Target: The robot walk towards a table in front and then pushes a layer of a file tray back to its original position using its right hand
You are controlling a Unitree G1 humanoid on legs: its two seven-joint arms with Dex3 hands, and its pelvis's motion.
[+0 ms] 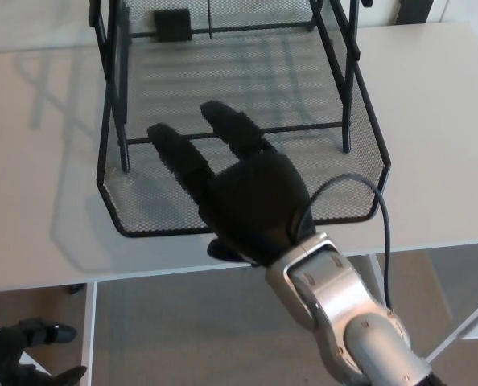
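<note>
Sits in the upper middle of the frame: a black mesh file tray (223, 72) on a pale table (432, 121). Has a bottom layer (134, 205) that sticks out toward the lower edge of the frame, past the black posts (114, 88) of the frame above it. Runs long from the lower middle up toward the top of the frame, so probably has to slide that same way, up and away, to get back in place.

Right there at the front lip of that layer: the right hand (239, 189). Comes in from the lower right on a silver wrist with a black cable (376, 217) looping beside it. Fingers (179, 157) straight and a bit apart, pointing up and left over the mesh, holding nothing. Palm seems to press on the front rim, but cannot tell for sure if touching, since the hand covers that spot.

Much nearer than the left hand (22, 358), which hangs low in the lower left corner, well apart from the table. Cannot tell how that one's fingers stand.

Looks partway done: layer not yet fully in.
</note>
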